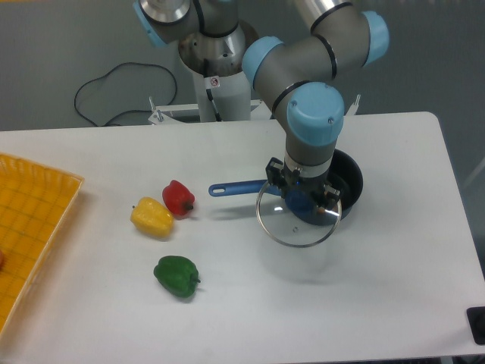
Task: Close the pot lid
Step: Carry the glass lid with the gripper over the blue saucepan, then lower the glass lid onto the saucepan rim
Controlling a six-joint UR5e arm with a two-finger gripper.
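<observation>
The dark round pot point(350, 179) sits at the table's right centre, mostly hidden behind the arm, and its blue handle point(236, 186) points left. The clear glass lid point(292, 227) with a metal rim hangs above the table, overlapping the pot's front left edge. My gripper point(305, 203) is shut on the lid's blue knob point(305, 208). The lid looks slightly tilted, with its near edge lower in the view. Something orange shows inside the pot beside the gripper.
A red pepper point(179, 198), a yellow pepper point(152, 217) and a green pepper point(177, 276) lie left of the pot. A yellow tray point(30, 220) occupies the far left edge. A dark object point(477, 324) sits at the front right corner.
</observation>
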